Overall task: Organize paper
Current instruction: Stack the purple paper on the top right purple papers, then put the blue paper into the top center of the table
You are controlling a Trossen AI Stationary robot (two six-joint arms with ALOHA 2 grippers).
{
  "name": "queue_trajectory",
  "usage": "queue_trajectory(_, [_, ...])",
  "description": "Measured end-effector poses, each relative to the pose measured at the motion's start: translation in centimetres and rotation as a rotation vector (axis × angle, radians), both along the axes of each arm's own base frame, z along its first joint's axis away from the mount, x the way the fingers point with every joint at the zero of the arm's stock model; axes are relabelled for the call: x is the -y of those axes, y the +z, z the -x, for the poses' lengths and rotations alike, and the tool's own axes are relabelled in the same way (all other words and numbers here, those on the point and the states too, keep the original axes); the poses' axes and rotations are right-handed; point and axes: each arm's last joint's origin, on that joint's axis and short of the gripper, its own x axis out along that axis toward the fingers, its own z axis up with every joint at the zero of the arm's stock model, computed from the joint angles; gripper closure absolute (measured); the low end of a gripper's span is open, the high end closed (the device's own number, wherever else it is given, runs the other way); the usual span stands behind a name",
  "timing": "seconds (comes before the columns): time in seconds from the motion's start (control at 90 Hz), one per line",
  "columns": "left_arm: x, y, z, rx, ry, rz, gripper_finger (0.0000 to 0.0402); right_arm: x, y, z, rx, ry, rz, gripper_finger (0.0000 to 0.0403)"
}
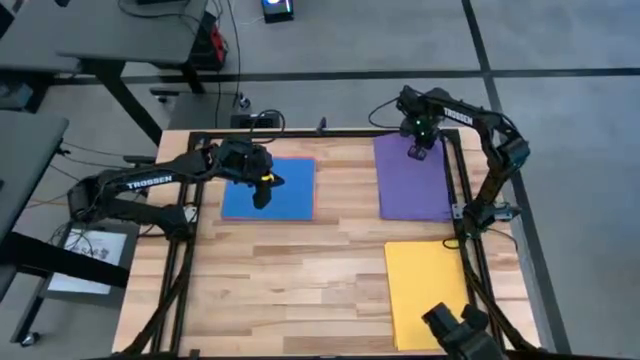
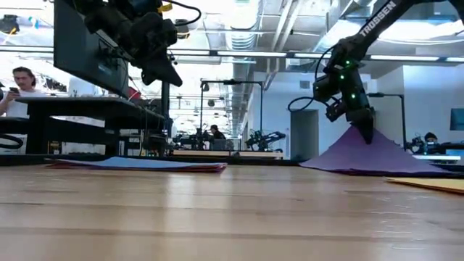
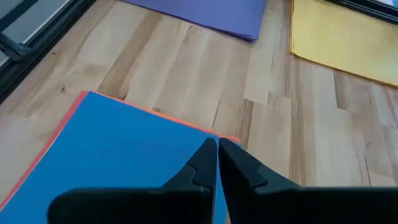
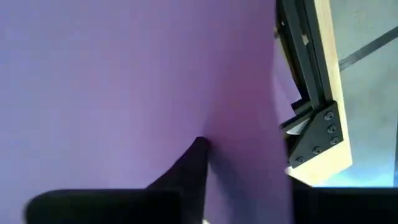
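Pinching the purple sheet [image 2: 366, 156], the right pincer [image 2: 367, 134] half hides; left pincer [image 3: 217, 149] clenched

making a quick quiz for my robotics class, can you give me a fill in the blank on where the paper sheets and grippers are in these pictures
1. The right gripper pinches the ____ sheet, lifting it into a peak.
2. The left gripper hangs shut above the ____ sheet.
3. A thin ____ edge of another sheet shows under the blue one.
4. The sheet lying untouched nearest the table's front right corner is ____.

Missing words: purple; blue; red; yellow
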Motion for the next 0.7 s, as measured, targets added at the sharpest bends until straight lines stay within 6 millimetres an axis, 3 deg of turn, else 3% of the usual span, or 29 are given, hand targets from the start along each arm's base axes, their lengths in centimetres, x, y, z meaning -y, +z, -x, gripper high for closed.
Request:
queue_trajectory(0.211, [0.0, 0.0, 0.0, 0.001, -0.001, -0.002, 0.0400, -0.7, 1.9, -0.1, -0.154, -0.043, 0.041, 0.0266])
queue_trajectory(0.444, [-0.1, 0.0, 0.0, -0.005, -0.009, -0.031, 0.0400, -2.0, 5.6, -1.6, -0.164, -0.116, 0.033, 0.0255])
queue_trajectory(0.567, [-0.2, 0.1, 0.5, -0.029, 0.021, -0.048, 0.0400, -3.3, 7.0, -3.5, 0.115, -0.350, -0.040, 0.0259])
queue_trajectory(0.7, [-0.4, -1.7, 1.1, -0.146, 0.043, -0.077, 0.0400, -4.6, 6.5, -8.6, 0.598, -0.634, -0.141, 0.0260])
